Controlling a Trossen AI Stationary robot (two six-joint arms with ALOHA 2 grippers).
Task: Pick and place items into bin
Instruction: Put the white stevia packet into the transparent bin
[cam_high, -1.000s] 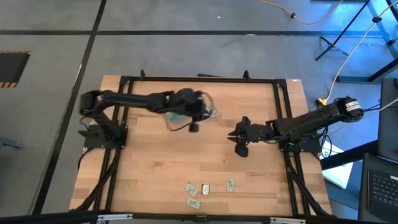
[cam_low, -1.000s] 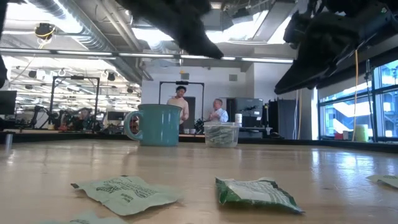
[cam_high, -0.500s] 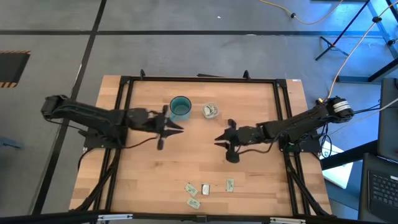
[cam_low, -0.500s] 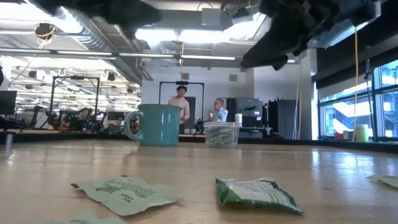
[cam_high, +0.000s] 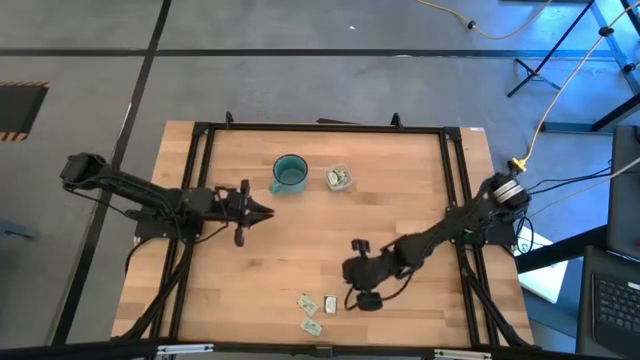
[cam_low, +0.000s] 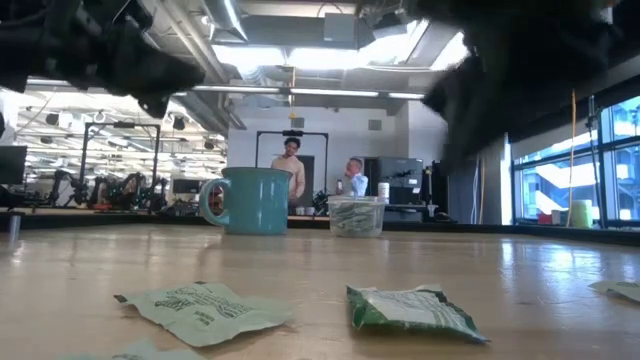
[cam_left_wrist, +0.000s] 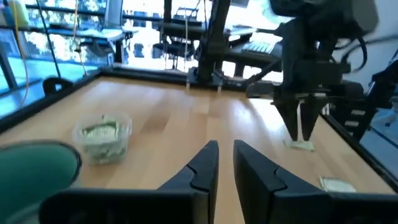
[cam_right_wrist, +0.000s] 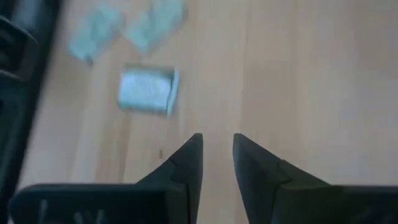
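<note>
Silver packet near right pincer; prongs apart, empty.

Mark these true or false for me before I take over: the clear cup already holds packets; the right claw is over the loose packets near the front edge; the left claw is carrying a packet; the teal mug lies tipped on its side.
1. The clear cup already holds packets. True.
2. The right claw is over the loose packets near the table's front edge. True.
3. The left claw is carrying a packet. False: nothing shows between its fingers in its wrist view.
4. The teal mug lies on its side. False: it stands upright beside the cup.
</note>
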